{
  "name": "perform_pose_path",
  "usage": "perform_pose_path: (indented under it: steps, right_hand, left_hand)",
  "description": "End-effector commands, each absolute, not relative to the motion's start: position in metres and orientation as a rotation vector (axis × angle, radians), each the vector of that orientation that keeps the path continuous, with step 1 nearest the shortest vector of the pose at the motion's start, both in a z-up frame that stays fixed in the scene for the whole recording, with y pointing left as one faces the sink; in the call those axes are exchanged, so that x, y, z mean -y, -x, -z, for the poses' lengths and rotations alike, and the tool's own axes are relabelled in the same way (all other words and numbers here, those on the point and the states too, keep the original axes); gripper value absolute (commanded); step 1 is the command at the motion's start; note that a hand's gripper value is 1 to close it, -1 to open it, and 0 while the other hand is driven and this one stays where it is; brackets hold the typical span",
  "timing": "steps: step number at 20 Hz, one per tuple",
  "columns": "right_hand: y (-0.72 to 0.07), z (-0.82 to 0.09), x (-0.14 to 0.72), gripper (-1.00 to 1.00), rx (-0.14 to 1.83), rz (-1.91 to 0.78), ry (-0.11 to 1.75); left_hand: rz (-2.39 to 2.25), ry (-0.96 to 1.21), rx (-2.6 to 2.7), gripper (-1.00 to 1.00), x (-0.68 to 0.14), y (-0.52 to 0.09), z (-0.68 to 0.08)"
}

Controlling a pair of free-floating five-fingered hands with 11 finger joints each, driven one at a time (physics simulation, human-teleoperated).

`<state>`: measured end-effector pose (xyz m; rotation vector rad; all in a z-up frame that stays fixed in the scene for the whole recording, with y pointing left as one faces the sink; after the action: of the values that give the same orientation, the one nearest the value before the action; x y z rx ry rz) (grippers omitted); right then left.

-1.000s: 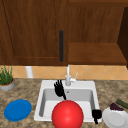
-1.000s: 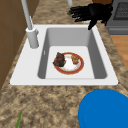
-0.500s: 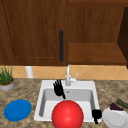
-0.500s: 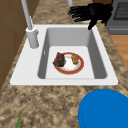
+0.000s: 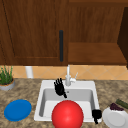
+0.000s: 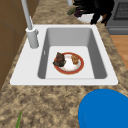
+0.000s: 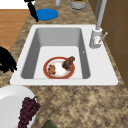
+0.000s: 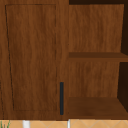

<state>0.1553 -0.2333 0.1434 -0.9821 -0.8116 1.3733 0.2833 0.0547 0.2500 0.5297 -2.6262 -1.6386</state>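
My left hand floats over the sink near the faucet, fingers straight and upward, holding nothing. In the right side view its dark tip hangs beside the blue plate. My right hand hovers at the sink's front right corner, fingers curled, empty, next to a white plate with grapes. It also appears as a hand and as a hand. A red-rimmed plate with two pieces of food lies on the sink floor. A red round shape covers the basin's front.
A blue plate lies on the counter left of the sink, and a potted plant stands behind it. A green vegetable lies beyond the white plate. Above are a shut cabinet door with a dark handle and open shelves.
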Motion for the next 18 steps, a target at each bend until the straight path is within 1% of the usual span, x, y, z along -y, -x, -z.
perform_pose_path:
  steps: [1,9,18]
  right_hand:
    - [-0.155,-0.143,0.233,0.0,0.812,-1.373,0.982]
    - [-0.155,-0.143,0.233,0.0,0.812,-1.373,0.982]
    - [-0.155,-0.143,0.233,0.0,0.812,-1.373,0.982]
  left_hand:
    - [1.469,-0.587,2.75,-1.0,-0.046,-0.276,-0.25]
    - [1.442,-0.554,2.739,-1.0,-0.042,-0.261,-0.251]
    - [1.416,-0.529,2.736,-1.0,-0.075,-0.265,-0.252]
